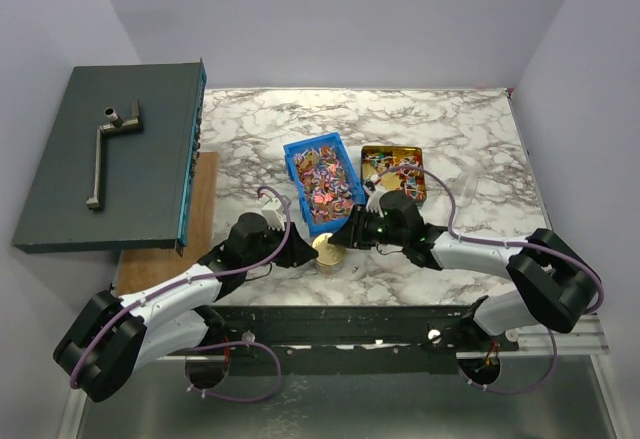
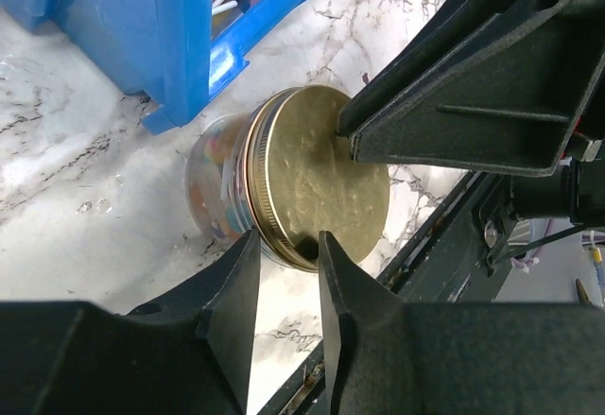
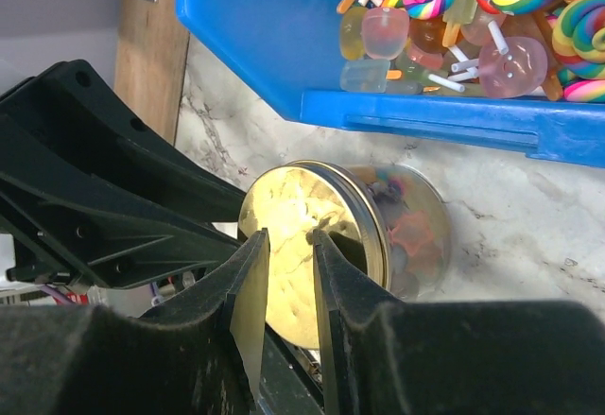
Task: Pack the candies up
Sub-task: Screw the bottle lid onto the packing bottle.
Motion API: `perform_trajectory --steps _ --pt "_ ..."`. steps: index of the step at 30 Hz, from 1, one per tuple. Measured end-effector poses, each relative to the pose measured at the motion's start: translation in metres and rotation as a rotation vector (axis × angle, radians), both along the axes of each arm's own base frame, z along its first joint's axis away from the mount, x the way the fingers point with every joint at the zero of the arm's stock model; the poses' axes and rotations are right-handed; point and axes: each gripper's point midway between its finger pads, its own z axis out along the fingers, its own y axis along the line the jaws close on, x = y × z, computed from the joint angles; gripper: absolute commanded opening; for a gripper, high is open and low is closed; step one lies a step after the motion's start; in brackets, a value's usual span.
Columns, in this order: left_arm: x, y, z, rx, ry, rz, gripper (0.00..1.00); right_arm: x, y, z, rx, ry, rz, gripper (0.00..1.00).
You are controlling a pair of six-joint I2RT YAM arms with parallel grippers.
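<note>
Jar (image 3: 416, 235) sits upright close to the table's (image 1: 400, 109) near edge, almost against the bin's (image 1: 293, 174) near corner, so there's little room on either side. Both arms crowd in on it. Left gripper (image 2: 286, 250) straddles the lid (image 2: 321, 174) rim; can't tell if it's clamped or just around it. Right gripper (image 3: 288, 245) comes from the opposite side and is part open over the lid. Candies (image 1: 322, 184) fill the bin, and more are in the tin (image 1: 392, 148) just right of it. Bare marble beyond both runs to the far wall. Grey slab (image 1: 110, 159) overhangs the left edge. Top view shows only the gold lid; the wrist views show candies through the jar glass. Right wrist also shows lollipops in the bin.
</note>
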Motion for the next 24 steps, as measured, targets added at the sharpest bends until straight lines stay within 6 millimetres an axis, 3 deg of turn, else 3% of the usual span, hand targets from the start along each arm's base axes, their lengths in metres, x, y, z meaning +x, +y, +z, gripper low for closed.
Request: perform_trajectory --steps 19,24 --pt "0.002 0.002 -0.004 -0.027 -0.022 0.018 0.24 -0.013 0.02 -0.001 -0.037 -0.026 0.068 0.29" --pt "0.001 0.003 -0.004 -0.034 -0.02 0.023 0.29 -0.015 0.029 -0.002 -0.043 -0.028 0.087 0.29"
